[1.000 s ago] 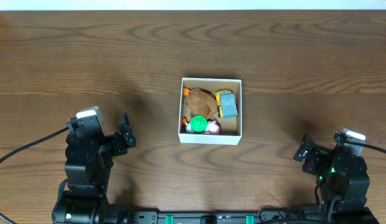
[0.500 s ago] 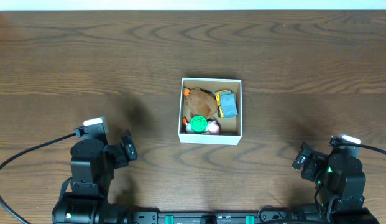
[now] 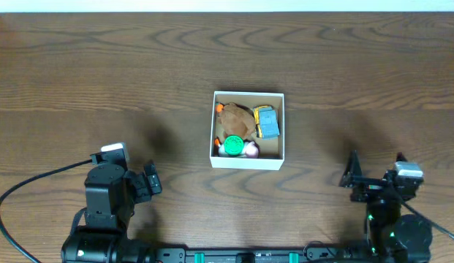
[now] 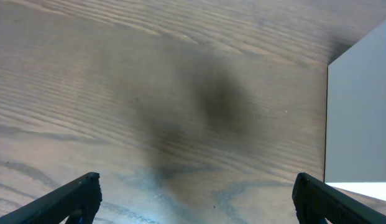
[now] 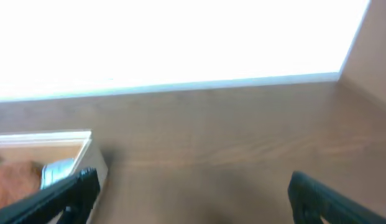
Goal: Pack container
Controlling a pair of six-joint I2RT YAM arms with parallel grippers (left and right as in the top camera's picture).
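Overhead view: the container (image 3: 248, 163), a shallow square cardboard box with white walls and a brown inside, sits at the centre of the frame on the wooden table (image 3: 80, 73). It holds a brown soft toy (image 3: 235, 117) at upper left, a yellow-and-blue toy car (image 3: 267, 122) at upper right, a green round piece (image 3: 233, 144) and a pink piece (image 3: 250, 150) along the lower wall; an orange scrap (image 3: 219, 107) shows in the upper-left corner. The box is probably light, its thin walls stiff but crushable; a hold on one wall at the rim, or a push against an outer side, seems best. The left gripper (image 3: 148, 179), lower left, and the right gripper (image 3: 375, 172), lower right, stand well apart from the box, jaws spread wide, holding nothing.
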